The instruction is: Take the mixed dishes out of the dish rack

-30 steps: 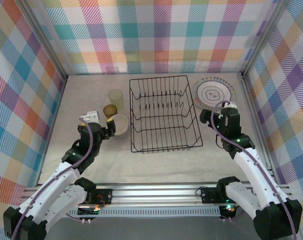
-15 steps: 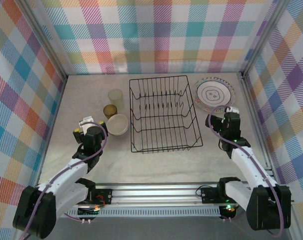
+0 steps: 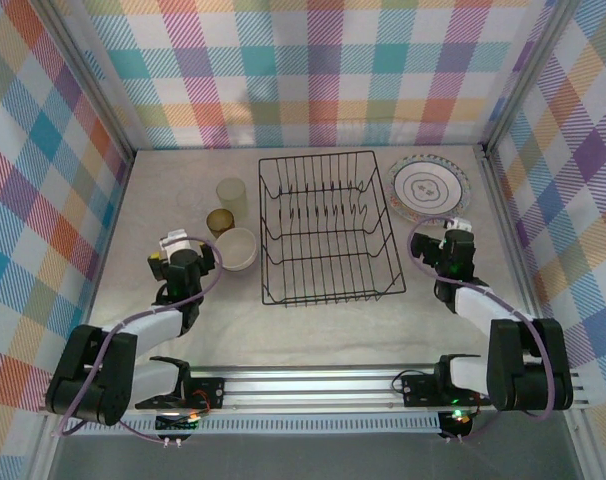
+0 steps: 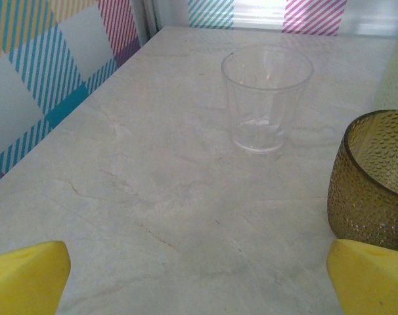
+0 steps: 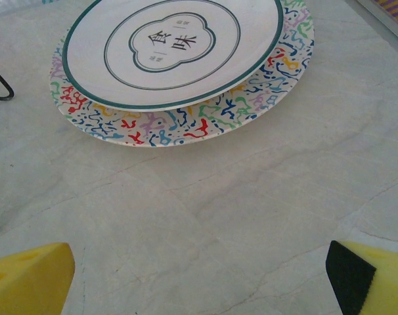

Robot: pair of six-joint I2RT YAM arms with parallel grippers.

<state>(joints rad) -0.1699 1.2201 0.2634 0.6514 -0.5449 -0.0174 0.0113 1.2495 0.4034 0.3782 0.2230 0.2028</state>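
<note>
Both arms have pulled back toward their bases. Left jaws and right jaws are spread wide, holding nothing. Two stacked round plates point(image 3: 430, 187) lie right of the black wire dish rack point(image 3: 333, 298), amber dimpled cup point(image 4: 373, 177) left. Keep backing off slowly, bumping nothing. The green-ringed white top plate point(image 5: 173, 49) reads 食味.

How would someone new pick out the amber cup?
Look left of the black wire rack. The amber cup sits between a pale cup and a cream bowl. It alone is dark golden-brown and dimpled.
</note>
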